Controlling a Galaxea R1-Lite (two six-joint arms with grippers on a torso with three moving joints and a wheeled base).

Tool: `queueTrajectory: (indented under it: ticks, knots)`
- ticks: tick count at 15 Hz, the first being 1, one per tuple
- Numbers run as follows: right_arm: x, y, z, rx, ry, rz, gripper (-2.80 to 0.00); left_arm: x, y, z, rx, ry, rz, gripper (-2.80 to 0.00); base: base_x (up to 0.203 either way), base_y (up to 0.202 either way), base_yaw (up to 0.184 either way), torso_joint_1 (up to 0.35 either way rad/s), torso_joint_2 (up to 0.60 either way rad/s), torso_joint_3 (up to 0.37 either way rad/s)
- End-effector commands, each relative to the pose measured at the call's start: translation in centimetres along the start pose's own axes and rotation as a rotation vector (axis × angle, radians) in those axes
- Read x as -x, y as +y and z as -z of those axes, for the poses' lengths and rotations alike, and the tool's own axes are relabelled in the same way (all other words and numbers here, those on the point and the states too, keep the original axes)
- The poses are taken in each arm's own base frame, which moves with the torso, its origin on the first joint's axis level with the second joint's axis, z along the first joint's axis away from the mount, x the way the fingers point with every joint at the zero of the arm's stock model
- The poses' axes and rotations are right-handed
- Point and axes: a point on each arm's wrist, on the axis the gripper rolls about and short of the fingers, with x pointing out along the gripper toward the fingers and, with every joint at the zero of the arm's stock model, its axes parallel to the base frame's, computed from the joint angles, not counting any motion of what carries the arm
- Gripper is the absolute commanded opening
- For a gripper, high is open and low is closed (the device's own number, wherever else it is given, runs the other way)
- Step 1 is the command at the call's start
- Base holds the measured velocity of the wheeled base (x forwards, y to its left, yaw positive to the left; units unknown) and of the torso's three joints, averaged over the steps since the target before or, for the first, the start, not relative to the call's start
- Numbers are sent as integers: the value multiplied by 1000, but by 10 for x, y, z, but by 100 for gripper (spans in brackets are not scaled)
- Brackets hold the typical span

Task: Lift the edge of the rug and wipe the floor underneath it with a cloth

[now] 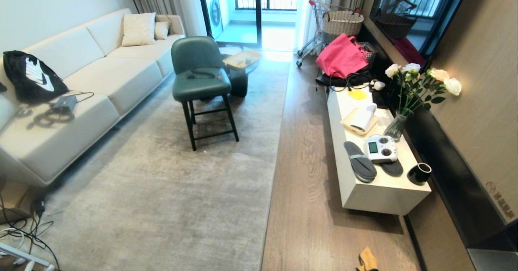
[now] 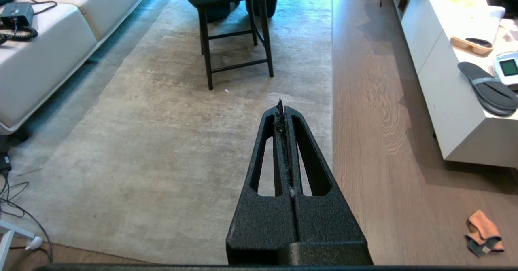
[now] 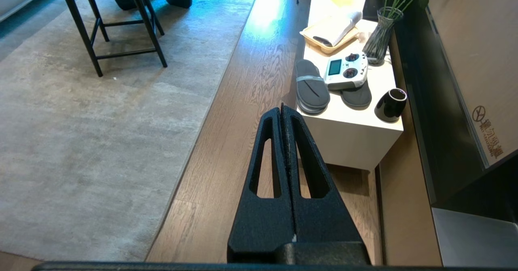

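Observation:
A large pale grey rug lies flat, its long rug edge running beside the brown wooden floor. The orange-tan cloth with a grey part lies crumpled on the planks near the bottom of the head view, also visible as the cloth in the left wrist view. My left gripper hangs shut and empty above the rug, close to the rug edge. My right gripper is shut and empty above the floor, right of the rug edge. Neither arm shows in the head view.
A white low cabinet along the right wall carries slippers, a controller, a black cup and a flower vase. A green chair stands on the rug, a cream sofa on the left, cables bottom left, a pink bag beyond.

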Motion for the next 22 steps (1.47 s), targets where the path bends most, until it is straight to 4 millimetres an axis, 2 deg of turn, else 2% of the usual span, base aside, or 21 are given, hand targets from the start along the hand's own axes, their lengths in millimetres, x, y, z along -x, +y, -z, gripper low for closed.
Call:
queueTrajectory:
  ticks: [1,22]
  knots:
    - [0,0,0,-2,1,-1,-280,0,0,0,0,0,0,-280,0,0,0,0,0,0]
    - [0,0,0,-2,0,-1,-280,0,0,0,0,0,0,-280,0,0,0,0,0,0]
